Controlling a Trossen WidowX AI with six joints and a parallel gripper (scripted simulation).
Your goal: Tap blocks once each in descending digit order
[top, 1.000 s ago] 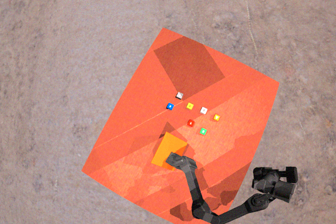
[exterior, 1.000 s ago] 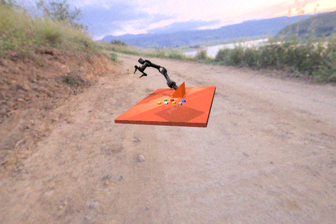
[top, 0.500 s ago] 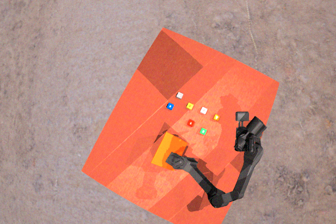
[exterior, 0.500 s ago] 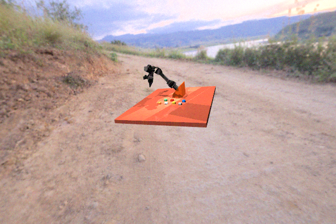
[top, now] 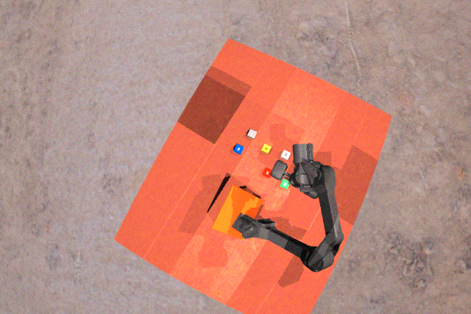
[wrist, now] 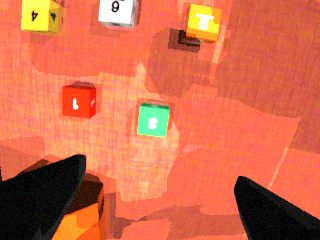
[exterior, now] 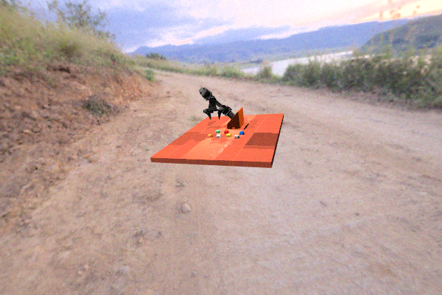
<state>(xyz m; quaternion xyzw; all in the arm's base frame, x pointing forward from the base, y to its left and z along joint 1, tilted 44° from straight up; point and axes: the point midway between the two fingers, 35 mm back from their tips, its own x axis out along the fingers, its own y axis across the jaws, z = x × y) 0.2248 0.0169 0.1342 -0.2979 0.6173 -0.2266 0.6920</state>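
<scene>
Claw (top: 296, 180) (exterior: 214, 117) (wrist: 163, 174) released, nothing in it, fingers wide apart, well above the table (top: 197, 189) (exterior: 210, 159) (wrist: 275, 65). Blocks lie ahead of the tips in wrist view. Green block (top: 284, 184) (exterior: 217, 131) (wrist: 153, 120), a 3, is nearest, roughly in line with the gap; red block (top: 266, 172) (exterior: 226, 131) (wrist: 80, 101), a 1, off to its left. Farther out: yellow block (top: 266, 148) (exterior: 228, 135) (wrist: 41, 16), a 4, and white block (top: 285, 154) (exterior: 218, 136) (wrist: 118, 12), 6 or 9, cannot settle which. Blue block (top: 238, 148) (exterior: 241, 132): digit too small to read. If white ranks highest, the move is likely forward past green, slightly left, then down. Low travel risks brushing green.
</scene>
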